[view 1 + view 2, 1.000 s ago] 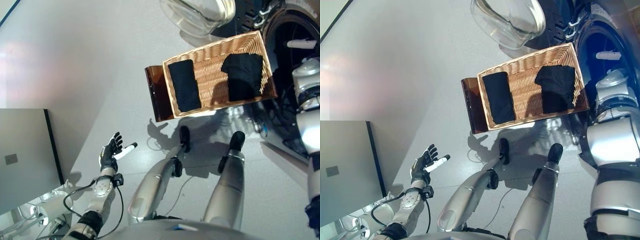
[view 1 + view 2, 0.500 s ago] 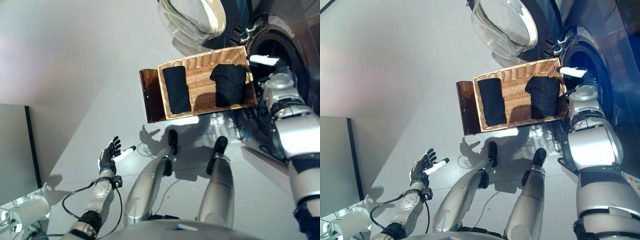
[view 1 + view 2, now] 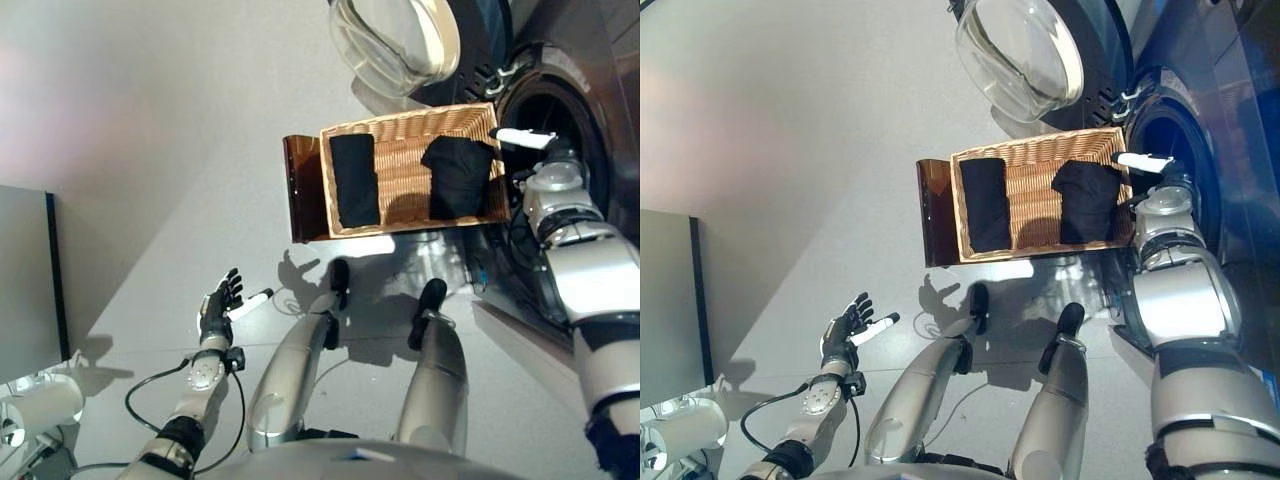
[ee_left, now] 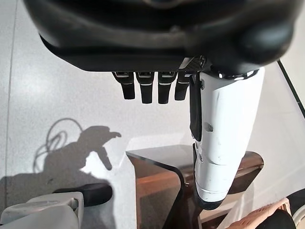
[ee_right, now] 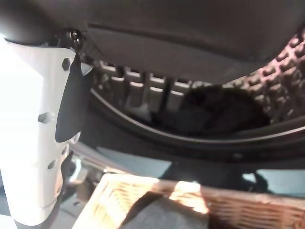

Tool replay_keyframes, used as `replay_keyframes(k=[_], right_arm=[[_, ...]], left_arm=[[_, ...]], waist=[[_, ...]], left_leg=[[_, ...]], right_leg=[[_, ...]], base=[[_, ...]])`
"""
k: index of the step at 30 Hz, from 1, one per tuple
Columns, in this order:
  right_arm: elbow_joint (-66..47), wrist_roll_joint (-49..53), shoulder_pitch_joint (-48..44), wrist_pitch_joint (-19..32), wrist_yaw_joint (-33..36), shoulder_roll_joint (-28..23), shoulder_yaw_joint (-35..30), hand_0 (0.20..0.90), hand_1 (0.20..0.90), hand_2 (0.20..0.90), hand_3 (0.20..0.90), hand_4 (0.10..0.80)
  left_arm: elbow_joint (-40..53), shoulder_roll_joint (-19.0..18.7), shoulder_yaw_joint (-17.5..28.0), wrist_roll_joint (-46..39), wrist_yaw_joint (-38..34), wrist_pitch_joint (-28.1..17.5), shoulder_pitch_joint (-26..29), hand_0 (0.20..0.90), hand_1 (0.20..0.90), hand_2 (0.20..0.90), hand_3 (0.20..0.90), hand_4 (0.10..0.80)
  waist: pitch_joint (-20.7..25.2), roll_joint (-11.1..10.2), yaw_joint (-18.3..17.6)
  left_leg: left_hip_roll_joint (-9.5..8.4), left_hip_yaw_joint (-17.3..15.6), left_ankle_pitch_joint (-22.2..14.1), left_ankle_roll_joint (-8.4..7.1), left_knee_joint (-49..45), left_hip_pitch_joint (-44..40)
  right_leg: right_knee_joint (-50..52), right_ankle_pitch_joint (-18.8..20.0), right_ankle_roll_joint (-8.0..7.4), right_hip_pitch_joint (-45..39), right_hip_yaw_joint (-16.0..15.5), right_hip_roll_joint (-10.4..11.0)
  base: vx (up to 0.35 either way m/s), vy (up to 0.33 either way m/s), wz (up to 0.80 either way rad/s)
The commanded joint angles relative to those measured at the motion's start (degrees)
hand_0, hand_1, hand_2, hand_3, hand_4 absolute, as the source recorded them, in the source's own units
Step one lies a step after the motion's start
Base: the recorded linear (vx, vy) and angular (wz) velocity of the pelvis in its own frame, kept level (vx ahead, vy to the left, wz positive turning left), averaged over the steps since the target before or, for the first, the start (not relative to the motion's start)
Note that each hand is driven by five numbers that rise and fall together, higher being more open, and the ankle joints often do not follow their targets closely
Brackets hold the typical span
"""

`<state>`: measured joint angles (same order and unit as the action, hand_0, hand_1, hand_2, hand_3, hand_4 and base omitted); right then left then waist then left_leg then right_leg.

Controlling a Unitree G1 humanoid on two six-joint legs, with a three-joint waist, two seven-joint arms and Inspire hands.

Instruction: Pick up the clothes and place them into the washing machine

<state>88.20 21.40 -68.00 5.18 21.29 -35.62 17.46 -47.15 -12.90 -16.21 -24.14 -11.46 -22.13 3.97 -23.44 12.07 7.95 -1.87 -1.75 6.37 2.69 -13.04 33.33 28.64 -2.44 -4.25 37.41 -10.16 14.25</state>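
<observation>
Right hand [image 3: 1145, 163] now reaching past the far end of the wicker basket [image 3: 1037, 154] at the washing machine's drum opening [image 3: 1175, 140], shifted a little from a second ago, when it already showed there. Fingers [image 5: 143, 90] straight, holding nothing, just outside the drum rim. Dark garment [image 5: 214, 112] lying inside the drum, dim and partly hidden by the hand. Two black garments in the basket: folded one [image 3: 986, 203] at the near end, crumpled one [image 3: 1088, 200] beside the right hand. Left hand [image 3: 220, 303] low over the floor, spread open and empty, unchanged. Glass door [image 3: 1022, 52] swung open above the basket.
</observation>
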Motion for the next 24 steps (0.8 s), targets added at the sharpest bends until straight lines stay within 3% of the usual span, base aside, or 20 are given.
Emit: replay_keyframes(k=[1, 5, 7, 13, 17, 24], right_arm=[[-2.3, 3.7, 2.8, 5.3, 1.8, 6.1, -1.0, 0.900, 0.900, 0.900, 0.900, 0.800], [-2.3, 4.4, 2.6, 6.0, 2.3, 6.6, -1.4, 0.900, 0.900, 0.900, 0.900, 0.800], [-2.3, 5.1, 1.0, 6.9, 3.0, 5.9, -1.4, 0.900, 0.900, 0.900, 0.900, 0.800], [-1.7, 10.9, 0.9, 8.5, 2.9, 3.6, -3.6, 0.900, 0.900, 0.900, 0.900, 0.800], [2.3, 9.5, -1.3, 6.8, 3.9, 1.1, -2.4, 0.900, 0.900, 0.900, 0.900, 0.800], [-2.4, 13.5, -0.6, 9.1, 2.8, 1.8, -3.1, 0.900, 0.900, 0.900, 0.900, 0.800]], left_arm=[[0.7, -5.3, 3.5, 2.2, -1.8, -1.3, 0.6, 0.900, 0.900, 0.900, 0.900, 0.800], [2.1, -5.7, 5.0, 1.1, -2.1, -1.8, 1.3, 0.900, 0.900, 0.900, 0.900, 0.800], [2.8, -5.3, 5.6, 0.7, -2.5, -1.9, 1.6, 0.900, 0.900, 0.900, 0.900, 0.800], [3.7, -5.3, 6.6, 0.8, -3.0, -1.9, 0.3, 0.900, 0.900, 0.900, 0.900, 0.800], [4.1, -5.6, 6.5, 1.2, -2.7, -1.6, -0.6, 0.900, 0.900, 0.900, 0.900, 0.800], [3.7, -6.2, 6.7, 0.6, -2.8, -1.9, -2.0, 0.900, 0.900, 0.900, 0.900, 0.800]], waist=[[1.1, -3.2, 3.5], [0.1, -3.6, 3.4], [-0.2, -3.4, 3.3], [0.3, -2.8, 3.1], [1.2, -2.5, 3.6], [1.8, -3.5, 3.0]], left_leg=[[-0.34, -0.3, -5.2, -4.40, -4.9, 4.9], [-0.42, -0.6, -6.9, -4.43, -12.1, 9.9], [-0.02, -0.5, -11.6, -3.63, -22.7, 15.1], [0.45, -0.7, -16.2, -2.93, -32.8, 20.9], [0.34, -0.5, -16.7, -2.84, -33.6, 22.0], [0.43, -0.6, -15.5, -2.99, -30.2, 19.3]], right_leg=[[-2.3, -1.6, 1.35, -0.7, -0.4, -1.1], [3.3, -3.7, 2.22, 3.3, 0.1, -1.3], [13.4, -8.0, 3.61, 8.6, 1.2, -1.4], [22.8, -12.6, 4.68, 14.4, 2.3, -0.6], [23.7, -13.3, 4.84, 15.6, 2.4, -0.5], [21.4, -12.5, 4.82, 13.2, 2.1, -1.0]], base=[[-0.021, -0.018, 0.04], [-0.080, -0.015, 0.05], [-0.103, 0.019, 0.04], [-0.014, 0.008, 0.01], [0.005, -0.007, -0.07], [0.007, -0.002, 0.00]])
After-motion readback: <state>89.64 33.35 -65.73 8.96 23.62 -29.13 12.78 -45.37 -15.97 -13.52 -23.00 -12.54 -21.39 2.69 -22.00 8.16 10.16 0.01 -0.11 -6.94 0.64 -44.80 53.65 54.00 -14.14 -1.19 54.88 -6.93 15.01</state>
